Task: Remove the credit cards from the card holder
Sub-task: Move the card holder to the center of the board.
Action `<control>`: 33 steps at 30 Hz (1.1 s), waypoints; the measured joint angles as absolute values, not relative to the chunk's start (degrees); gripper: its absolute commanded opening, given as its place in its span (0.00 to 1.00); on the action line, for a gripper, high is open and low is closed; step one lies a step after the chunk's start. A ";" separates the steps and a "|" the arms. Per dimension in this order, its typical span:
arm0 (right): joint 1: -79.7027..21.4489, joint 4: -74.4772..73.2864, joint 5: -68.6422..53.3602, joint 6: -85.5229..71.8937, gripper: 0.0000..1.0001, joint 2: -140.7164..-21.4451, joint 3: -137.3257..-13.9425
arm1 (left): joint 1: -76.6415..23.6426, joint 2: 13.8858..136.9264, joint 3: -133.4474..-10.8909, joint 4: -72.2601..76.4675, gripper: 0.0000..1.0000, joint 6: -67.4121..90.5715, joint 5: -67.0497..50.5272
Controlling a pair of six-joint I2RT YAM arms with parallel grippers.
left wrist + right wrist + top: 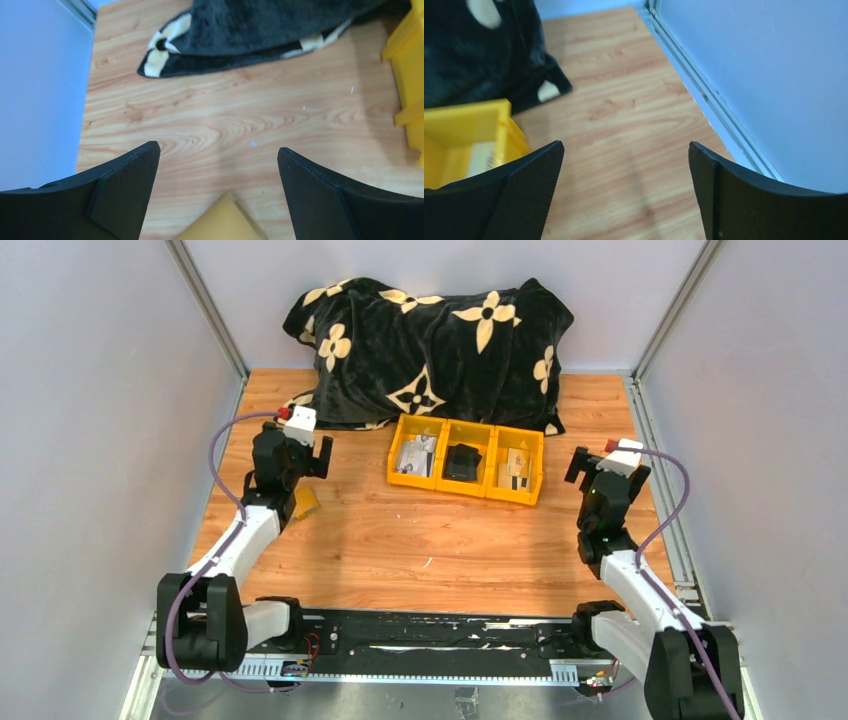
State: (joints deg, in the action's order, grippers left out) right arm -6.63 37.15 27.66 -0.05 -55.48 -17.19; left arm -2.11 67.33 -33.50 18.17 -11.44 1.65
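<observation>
The card holder shows as a mustard-yellow flap (305,502) lying on the wooden table beside my left arm. In the left wrist view its yellow corner (225,222) lies low between my fingers; its silvery case is hidden. Pale whitish-grey flat pieces lie in the left yellow bin. My left gripper (308,452) (217,147) is open and empty, just beyond the holder. My right gripper (605,468) (626,145) is open and empty over bare wood at the right.
Three joined yellow bins (465,490) stand mid-table; the middle holds a black lump (462,460), the right a beige boxy item (516,468). A black blanket with cream flowers (430,350) lies behind them. Grey walls close both sides.
</observation>
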 measured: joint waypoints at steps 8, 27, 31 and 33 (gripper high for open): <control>-5.96 18.76 24.67 -15.97 1.00 -51.44 -28.53 | 4.56 71.75 -48.31 -13.19 0.95 -26.68 -9.15; -11.11 0.69 -1.30 -24.88 1.00 -49.45 -35.92 | 14.57 98.89 -70.54 -47.77 0.83 -57.82 -16.10; -13.69 -0.51 -1.98 -24.14 1.00 -49.47 -36.18 | 14.87 100.88 -70.72 -49.39 0.97 -59.66 -16.03; -14.81 -0.89 -2.17 -23.92 1.00 -49.76 -36.53 | 15.20 102.00 -71.26 -49.87 0.97 -59.83 -15.90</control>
State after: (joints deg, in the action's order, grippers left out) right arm -14.81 -0.89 -2.17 -23.92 -49.76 -36.53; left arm 15.20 102.00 -71.26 -49.87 -59.83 -15.90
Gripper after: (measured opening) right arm 0.999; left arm 0.955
